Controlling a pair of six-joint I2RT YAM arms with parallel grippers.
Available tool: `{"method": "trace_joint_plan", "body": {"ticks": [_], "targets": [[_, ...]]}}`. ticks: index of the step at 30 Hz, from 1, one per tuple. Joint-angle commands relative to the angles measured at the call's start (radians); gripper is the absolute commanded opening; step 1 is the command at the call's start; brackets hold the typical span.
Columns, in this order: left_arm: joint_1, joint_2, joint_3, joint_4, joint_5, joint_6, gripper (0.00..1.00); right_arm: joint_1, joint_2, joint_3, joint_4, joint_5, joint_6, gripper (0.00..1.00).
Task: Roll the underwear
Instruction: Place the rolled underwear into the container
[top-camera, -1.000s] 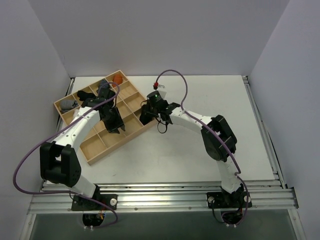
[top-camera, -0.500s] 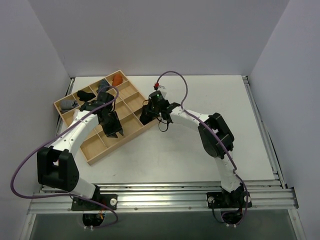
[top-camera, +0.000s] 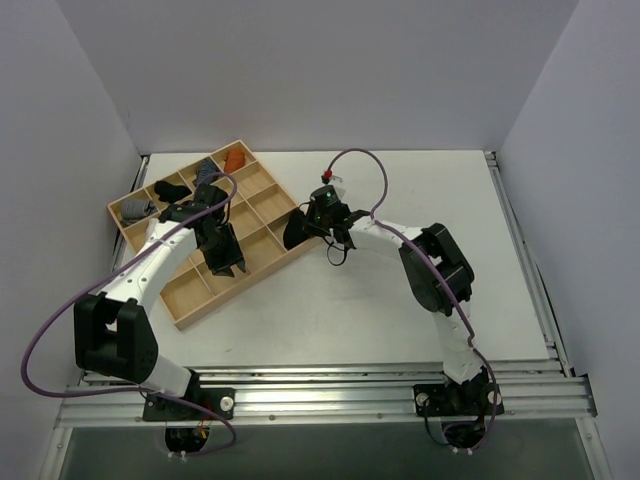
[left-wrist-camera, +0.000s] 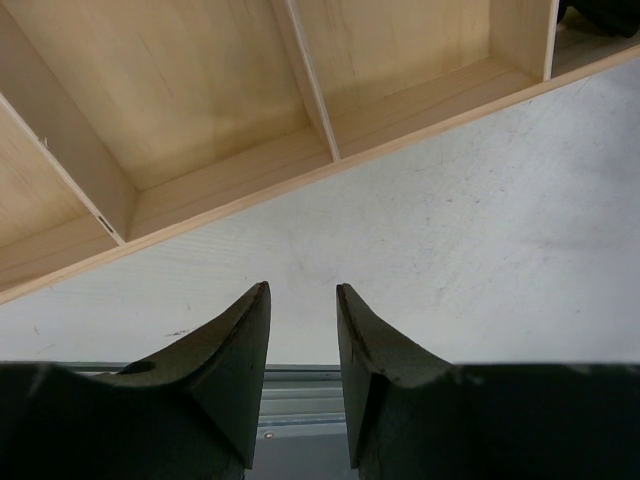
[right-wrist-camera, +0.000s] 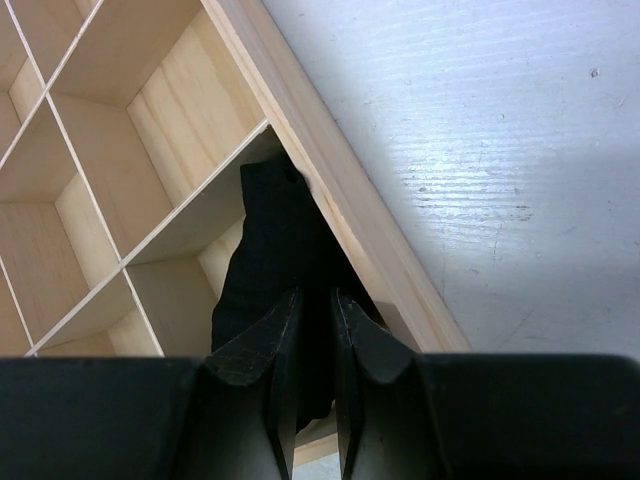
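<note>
Underwear (right-wrist-camera: 275, 235) in right claw (right-wrist-camera: 315, 305), plain only from right wrist.

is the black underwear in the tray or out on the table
In the tray. The right wrist view shows the underwear bunched in an edge compartment against the tray's outer wall, pinched by the right hand.

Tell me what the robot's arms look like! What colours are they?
Both the left arm and right arm have white tube-like links with chunky black joints. A purple cable loops along each. The jaws are black and taper to points. A small red part sits near the right wrist.
</note>
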Motion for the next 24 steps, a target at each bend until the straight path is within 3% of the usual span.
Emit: {"method": "trace_joint_plan", "body": {"ticks": [1,10,17,20,21,24], "targets": [[0.009,-0.023,0.011,0.005,-0.001,0.014,0.41,-0.001,-0.01,-0.022,-0.059,0.006,-0.021,0.13],[0.01,-0.078,0.005,0.039,0.034,0.036,0.45,0.003,-0.071,0.007,-0.085,-0.075,-0.054,0.18],[0.01,-0.075,0.13,0.049,0.098,0.062,0.5,-0.02,-0.146,0.13,-0.227,-0.097,-0.097,0.25],[0.009,-0.068,0.19,0.069,0.185,0.082,0.6,-0.026,-0.206,0.164,-0.305,-0.101,-0.093,0.28],[0.009,-0.065,0.207,0.072,0.236,0.088,0.73,-0.024,-0.249,0.172,-0.324,-0.098,-0.094,0.3],[0.004,-0.077,0.262,0.082,0.279,0.1,0.99,-0.023,-0.356,0.153,-0.399,-0.089,-0.097,0.4]]}}
